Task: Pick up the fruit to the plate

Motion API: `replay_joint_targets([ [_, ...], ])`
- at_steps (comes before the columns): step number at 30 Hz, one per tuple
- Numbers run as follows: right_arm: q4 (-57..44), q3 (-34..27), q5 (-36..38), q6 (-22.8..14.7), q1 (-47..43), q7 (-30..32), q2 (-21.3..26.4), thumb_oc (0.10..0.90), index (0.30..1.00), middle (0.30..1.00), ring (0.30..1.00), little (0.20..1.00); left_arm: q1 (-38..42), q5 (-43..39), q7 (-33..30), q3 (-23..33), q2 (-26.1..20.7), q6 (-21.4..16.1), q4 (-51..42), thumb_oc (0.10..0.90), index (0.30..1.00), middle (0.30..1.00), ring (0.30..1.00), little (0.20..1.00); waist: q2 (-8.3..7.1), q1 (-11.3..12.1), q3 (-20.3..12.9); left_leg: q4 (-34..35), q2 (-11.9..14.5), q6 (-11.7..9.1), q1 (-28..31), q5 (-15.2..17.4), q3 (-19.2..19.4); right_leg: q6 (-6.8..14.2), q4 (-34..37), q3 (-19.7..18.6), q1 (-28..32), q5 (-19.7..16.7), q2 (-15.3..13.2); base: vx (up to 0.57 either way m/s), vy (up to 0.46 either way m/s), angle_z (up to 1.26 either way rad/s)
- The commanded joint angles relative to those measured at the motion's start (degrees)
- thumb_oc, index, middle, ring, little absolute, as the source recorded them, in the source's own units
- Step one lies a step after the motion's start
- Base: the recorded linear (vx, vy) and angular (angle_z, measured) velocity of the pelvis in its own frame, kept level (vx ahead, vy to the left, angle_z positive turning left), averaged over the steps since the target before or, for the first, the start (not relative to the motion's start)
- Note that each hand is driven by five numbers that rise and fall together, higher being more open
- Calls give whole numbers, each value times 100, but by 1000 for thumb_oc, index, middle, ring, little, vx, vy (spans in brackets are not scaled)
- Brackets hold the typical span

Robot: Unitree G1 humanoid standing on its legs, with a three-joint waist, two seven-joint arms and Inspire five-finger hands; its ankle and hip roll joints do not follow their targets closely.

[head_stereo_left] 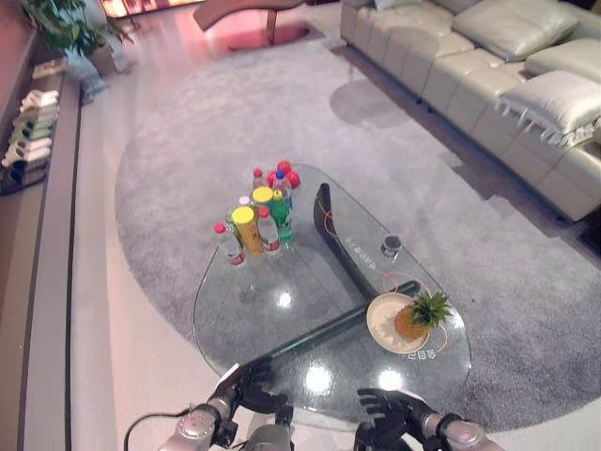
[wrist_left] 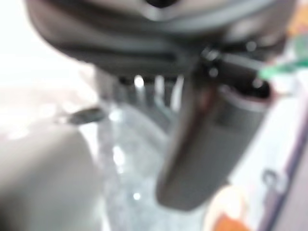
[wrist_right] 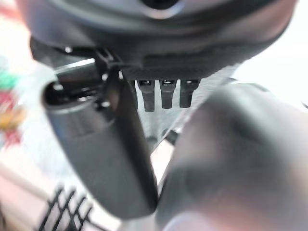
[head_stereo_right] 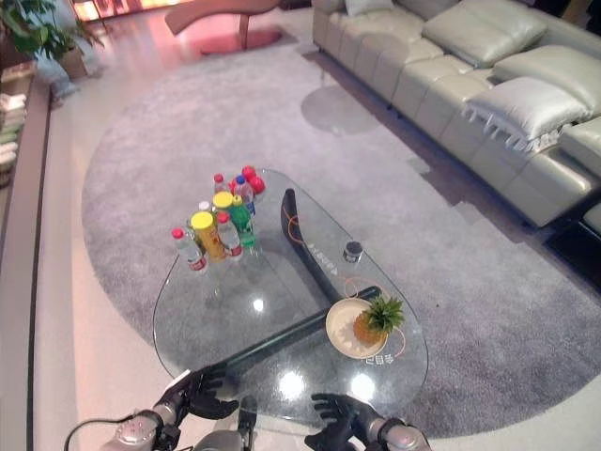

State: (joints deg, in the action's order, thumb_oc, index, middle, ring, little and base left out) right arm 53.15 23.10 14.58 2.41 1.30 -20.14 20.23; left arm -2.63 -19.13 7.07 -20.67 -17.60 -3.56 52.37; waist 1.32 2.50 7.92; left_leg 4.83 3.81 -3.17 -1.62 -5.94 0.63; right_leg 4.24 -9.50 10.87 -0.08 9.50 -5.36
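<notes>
A small pineapple [head_stereo_left: 413, 319] with green leaves lies on a cream plate [head_stereo_left: 380, 324] at the near right of the glass table [head_stereo_left: 282, 319]. Several red round fruits [head_stereo_left: 285, 175] sit at the table's far end, behind the bottles. My left hand [head_stereo_left: 252, 385] hovers at the table's near edge with relaxed fingers and holds nothing. At the same edge, a little before the plate, my right hand [head_stereo_left: 390, 407] is open and empty. In the right wrist view its fingers [wrist_right: 163, 94] point straight out beside the thumb [wrist_right: 108, 154].
Several bottles and two yellow-lidded cans [head_stereo_left: 249, 225] stand clustered at the table's far left. A small dark jar [head_stereo_left: 392, 246] stands right of the table's dark centre beam [head_stereo_left: 338, 244]. A beige sofa [head_stereo_left: 488, 75] lines the right side; a grey rug [head_stereo_left: 188, 122] lies under the table.
</notes>
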Motion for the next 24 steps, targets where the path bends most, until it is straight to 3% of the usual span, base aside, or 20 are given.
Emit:
replay_joint_targets([
  [1, 400, -184, 708, 316, -249, -126, -215, 800, 900, 900, 900, 900, 392, -595, -164, 498, 150, 125, 520, 800, 900, 900, 900, 900, -342, -64, 93, -38, -291, -140, 505, 345, 111, 133, 1346, 64, 519, -1184, 0, 52, -17, -3],
  [4, 1023, -460, 747, 355, -291, -32, -416, 800, 900, 900, 900, 900, 386, -676, -164, 809, 348, 220, 1246, 800, 900, 900, 900, 900, -323, -86, -19, 17, -274, -130, 577, 369, 138, 136, 1399, 32, 570, -1192, 9, 52, -19, -1],
  [6, 1040, -466, 745, 352, -293, -32, -421, 800, 900, 900, 900, 900, 387, -705, -178, 815, 356, 250, 1265, 800, 900, 900, 900, 900, -322, -86, -22, 17, -274, -129, 579, 371, 138, 136, 1401, 31, 572, -1192, 9, 16, -5, 0],
  [12, 1820, -778, 898, 600, -290, 242, -617, 800, 900, 900, 900, 900, 458, -302, -735, 1074, 510, 791, 2121, 800, 900, 900, 900, 900, -276, -142, -200, 17, -266, -104, 666, 447, 175, 135, 1419, -27, 645, -1171, 15, 47, 1, -4],
  [15, 2126, -1038, 1080, 656, -252, 372, -704, 800, 900, 900, 900, 900, 465, -715, -755, 1385, 630, 1079, 2434, 800, 900, 900, 900, 900, -250, -182, -292, 17, -251, -91, 725, 499, 190, 131, 1421, -65, 685, -1159, 18, 54, 17, -3],
  [20, 2246, -1218, 1126, 604, -164, 486, -810, 800, 900, 900, 900, 900, 417, -460, -906, 1490, 702, 1017, 2591, 800, 900, 900, 900, 900, -259, -213, -361, 17, -232, -78, 760, 521, 227, 145, 1413, -100, 697, -1170, 14, 17, 6, -4],
  [24, 2397, -1322, 971, 517, -150, 559, -846, 800, 900, 900, 900, 900, 405, -744, -856, 1574, 774, 967, 2674, 800, 900, 900, 900, 900, -270, -214, -374, 17, -227, -52, 795, 548, 226, 151, 1405, -127, 709, -1174, 17, 3, 1, -6],
])
